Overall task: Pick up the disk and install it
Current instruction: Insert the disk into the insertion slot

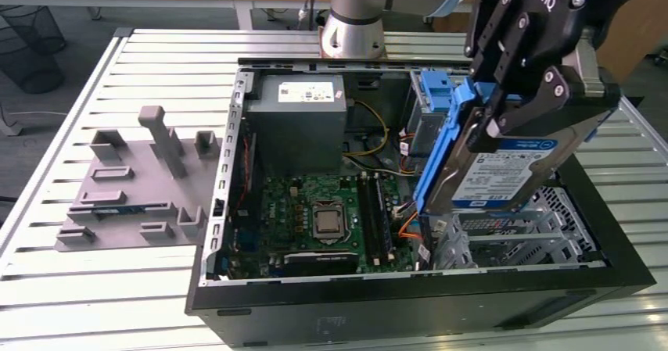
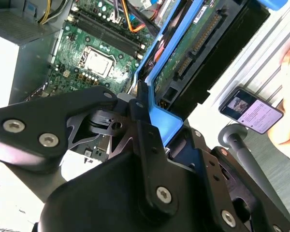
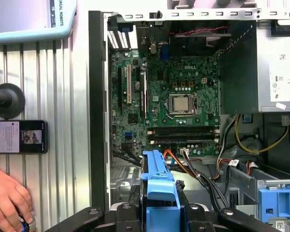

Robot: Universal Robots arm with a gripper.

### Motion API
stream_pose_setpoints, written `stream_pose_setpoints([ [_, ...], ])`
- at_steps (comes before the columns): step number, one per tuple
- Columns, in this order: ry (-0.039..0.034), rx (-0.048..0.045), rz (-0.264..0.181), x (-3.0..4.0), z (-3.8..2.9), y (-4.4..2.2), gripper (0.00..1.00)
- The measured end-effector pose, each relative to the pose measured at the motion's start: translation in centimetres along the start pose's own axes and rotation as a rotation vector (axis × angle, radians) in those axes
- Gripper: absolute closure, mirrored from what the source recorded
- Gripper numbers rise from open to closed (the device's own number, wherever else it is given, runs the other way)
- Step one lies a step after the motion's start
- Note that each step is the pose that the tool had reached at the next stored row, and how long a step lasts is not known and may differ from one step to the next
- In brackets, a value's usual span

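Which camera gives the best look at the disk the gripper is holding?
The exterior view: the disk shows its labelled face and blue frame. The second wrist view shows its underside; the first wrist view shows the frame's end.

You're looking down from outside at the open computer case (image 1: 418,288); both wrist views are sharing its motherboard (image 3: 169,101), close.
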State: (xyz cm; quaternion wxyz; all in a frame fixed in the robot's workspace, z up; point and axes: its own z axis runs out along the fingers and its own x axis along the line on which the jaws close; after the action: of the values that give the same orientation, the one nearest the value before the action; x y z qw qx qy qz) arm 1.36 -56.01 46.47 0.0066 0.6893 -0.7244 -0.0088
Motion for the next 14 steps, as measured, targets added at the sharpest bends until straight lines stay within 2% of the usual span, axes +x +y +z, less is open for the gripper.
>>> stream_pose_setpoints([
  [5,0.0002,0.0,0.0,0.01,0.12,-0.99,0.64],
  [14,0.0002,-0.0001,-0.007,0.0,0.32,-1.36,0.64],
])
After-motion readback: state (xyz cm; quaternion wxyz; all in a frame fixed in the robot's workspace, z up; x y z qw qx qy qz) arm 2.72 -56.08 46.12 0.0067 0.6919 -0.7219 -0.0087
